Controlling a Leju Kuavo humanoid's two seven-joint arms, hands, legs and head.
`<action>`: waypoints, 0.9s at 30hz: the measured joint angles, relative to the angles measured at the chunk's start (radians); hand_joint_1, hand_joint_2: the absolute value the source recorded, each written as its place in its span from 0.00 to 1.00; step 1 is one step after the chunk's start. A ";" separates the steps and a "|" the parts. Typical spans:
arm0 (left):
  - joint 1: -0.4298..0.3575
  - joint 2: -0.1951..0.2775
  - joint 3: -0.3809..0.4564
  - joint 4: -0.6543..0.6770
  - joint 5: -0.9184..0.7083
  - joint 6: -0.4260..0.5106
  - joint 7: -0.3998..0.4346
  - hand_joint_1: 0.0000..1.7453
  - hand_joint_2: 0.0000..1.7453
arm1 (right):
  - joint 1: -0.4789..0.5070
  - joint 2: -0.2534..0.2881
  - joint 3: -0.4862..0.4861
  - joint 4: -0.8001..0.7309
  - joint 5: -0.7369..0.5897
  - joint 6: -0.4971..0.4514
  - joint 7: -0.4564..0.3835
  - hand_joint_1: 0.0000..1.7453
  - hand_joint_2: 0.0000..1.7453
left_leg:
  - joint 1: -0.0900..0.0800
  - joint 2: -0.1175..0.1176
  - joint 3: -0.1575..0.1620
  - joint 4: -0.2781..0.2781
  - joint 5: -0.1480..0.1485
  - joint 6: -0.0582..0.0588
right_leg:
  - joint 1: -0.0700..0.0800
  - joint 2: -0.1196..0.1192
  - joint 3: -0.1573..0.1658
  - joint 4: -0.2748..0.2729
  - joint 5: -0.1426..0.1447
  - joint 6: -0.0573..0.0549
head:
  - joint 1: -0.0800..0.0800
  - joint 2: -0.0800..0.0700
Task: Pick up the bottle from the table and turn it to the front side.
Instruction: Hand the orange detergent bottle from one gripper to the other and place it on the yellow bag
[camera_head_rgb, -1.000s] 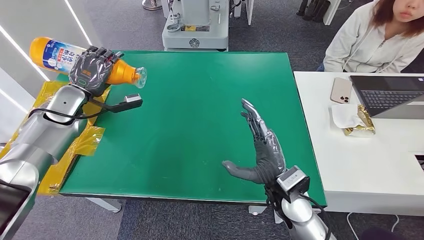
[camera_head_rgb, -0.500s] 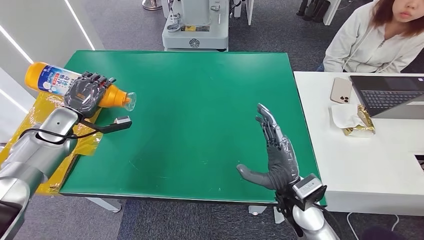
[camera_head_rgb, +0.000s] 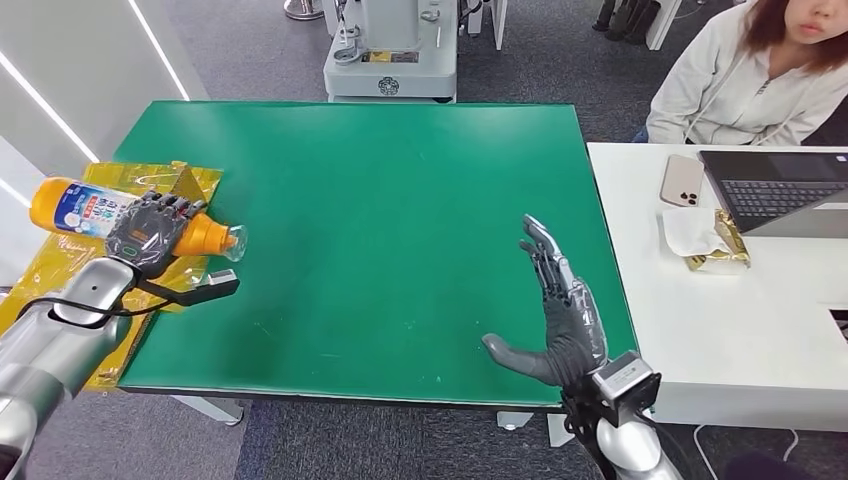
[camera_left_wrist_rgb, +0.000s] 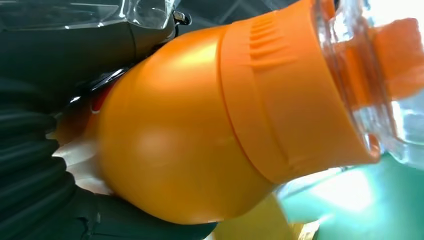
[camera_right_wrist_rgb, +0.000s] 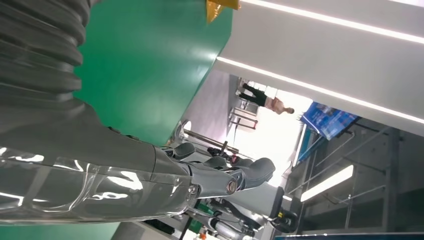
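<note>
My left hand (camera_head_rgb: 150, 232) grips an orange bottle (camera_head_rgb: 70, 207) with a white and blue label, held on its side over the left edge of the green table (camera_head_rgb: 390, 190). Its clear cap (camera_head_rgb: 233, 243) points toward the table's middle. In the left wrist view the bottle's orange shoulder (camera_left_wrist_rgb: 200, 125) and clear cap (camera_left_wrist_rgb: 365, 95) loom close, with my dark fingers (camera_left_wrist_rgb: 55, 55) wrapped round the body. My right hand (camera_head_rgb: 560, 310) hovers open over the table's front right corner, fingers straight and thumb out; the right wrist view shows its fingers (camera_right_wrist_rgb: 220, 175) spread, holding nothing.
Yellow wrapping (camera_head_rgb: 160, 180) lies along the table's left edge under the bottle. A white desk (camera_head_rgb: 740, 330) at the right carries a phone (camera_head_rgb: 684, 181), a laptop (camera_head_rgb: 780, 190) and a wrapped item (camera_head_rgb: 715, 245). A person (camera_head_rgb: 750, 70) sits behind it. A grey machine base (camera_head_rgb: 392, 50) stands beyond the table.
My left hand has brought the bottle down and toward me along the table's left edge. My right hand has drawn back a little toward the front right corner, still open.
</note>
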 joint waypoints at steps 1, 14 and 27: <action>0.016 0.006 0.015 -0.004 0.008 -0.001 -0.008 1.00 1.00 | 0.008 0.000 -0.005 -0.004 0.005 0.005 0.000 0.00 1.00 | 0.000 0.000 0.000 0.000 0.000 0.000 | 0.000 0.000 0.000 0.000 0.000 0.000 | 0.000 0.000; 0.198 0.003 0.186 -0.060 0.028 -0.052 -0.107 1.00 1.00 | 0.063 0.001 -0.047 -0.049 0.018 0.066 0.020 0.00 1.00 | 0.000 0.000 0.000 0.000 -0.001 -0.001 | 0.000 0.000 0.000 -0.001 -0.001 0.000 | 0.000 0.000; 0.180 -0.187 0.201 -0.047 -0.009 -0.107 -0.189 1.00 1.00 | -0.020 0.010 -0.028 -0.013 -0.001 0.100 0.032 0.00 1.00 | 0.000 -0.002 0.000 0.001 -0.001 -0.001 | 0.000 -0.002 0.001 -0.001 0.000 0.001 | 0.000 0.000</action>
